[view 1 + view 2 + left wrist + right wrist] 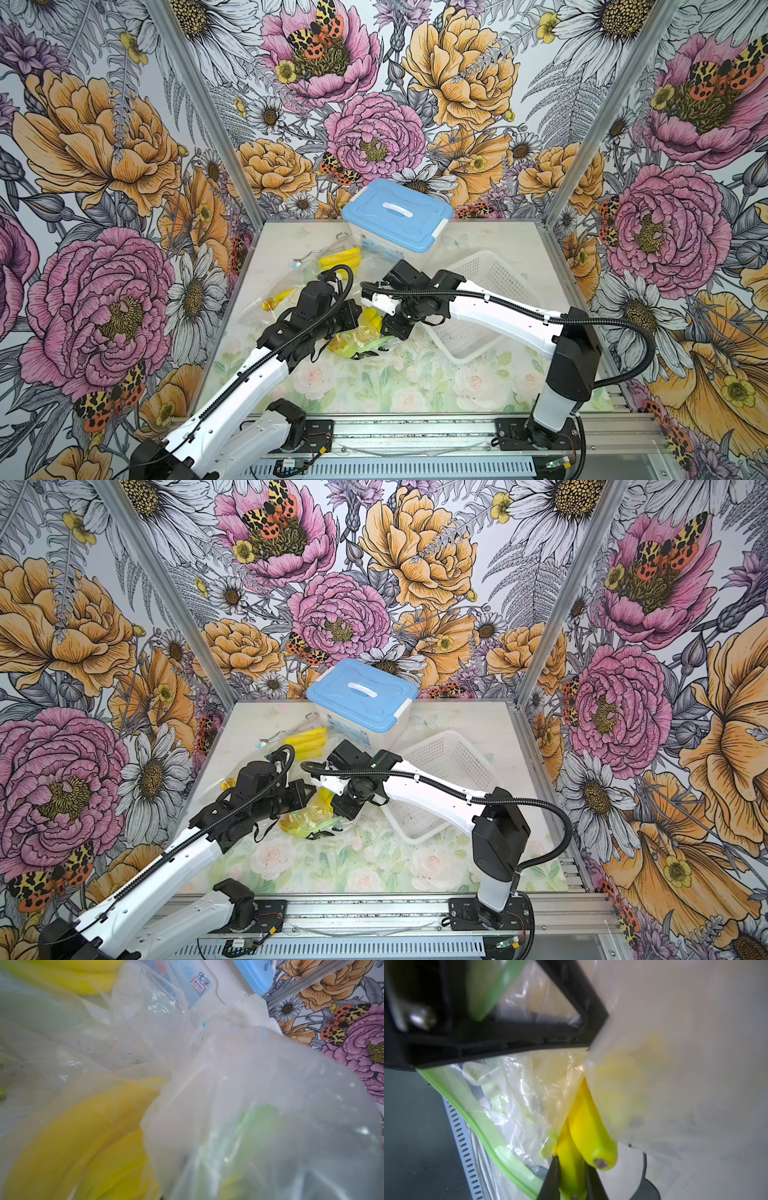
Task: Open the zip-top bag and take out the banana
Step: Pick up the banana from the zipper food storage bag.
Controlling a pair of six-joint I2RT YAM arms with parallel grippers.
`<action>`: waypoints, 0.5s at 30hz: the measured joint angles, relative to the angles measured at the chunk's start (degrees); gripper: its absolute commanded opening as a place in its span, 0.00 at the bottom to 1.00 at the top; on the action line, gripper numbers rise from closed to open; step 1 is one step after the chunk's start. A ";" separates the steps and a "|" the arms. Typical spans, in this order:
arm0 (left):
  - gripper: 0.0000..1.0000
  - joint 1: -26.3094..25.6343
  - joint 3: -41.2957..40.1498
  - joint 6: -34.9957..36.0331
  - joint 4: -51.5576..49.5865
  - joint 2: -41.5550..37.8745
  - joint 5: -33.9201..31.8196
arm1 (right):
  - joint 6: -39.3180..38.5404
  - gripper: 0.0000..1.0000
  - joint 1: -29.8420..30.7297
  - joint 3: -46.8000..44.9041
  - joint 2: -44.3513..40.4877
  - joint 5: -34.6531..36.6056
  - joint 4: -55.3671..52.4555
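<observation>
The clear zip-top bag [353, 338] with a green zip strip [477, 1118] lies crumpled mid-table between the arms. My left gripper [356, 309] is shut on the bag's film; in the left wrist view the bag [259, 1105] bunches over the jaws and hides them. A yellow banana bunch [371, 318] sticks out of the bag's mouth. My right gripper [572, 1184] is shut on one banana [571, 1167] of the bunch, a black finger [552, 1178] on each side. A second banana [589, 1130] lies beside it, free of the film.
A blue-lidded box [397, 214] stands at the back. A white basket [490, 291] lies under my right arm. More bagged yellow bananas [340, 257] and another clear bag [278, 297] lie left of the arms.
</observation>
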 measured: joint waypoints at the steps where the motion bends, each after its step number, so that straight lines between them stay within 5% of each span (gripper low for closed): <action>1: 0.00 0.33 -0.39 -0.61 0.13 -0.15 0.07 | -0.02 0.00 0.24 0.00 0.00 0.35 0.09; 15: 0.00 1.33 2.86 -3.69 -4.85 8.83 -0.02 | 0.00 0.00 2.64 -5.53 -7.87 12.50 3.04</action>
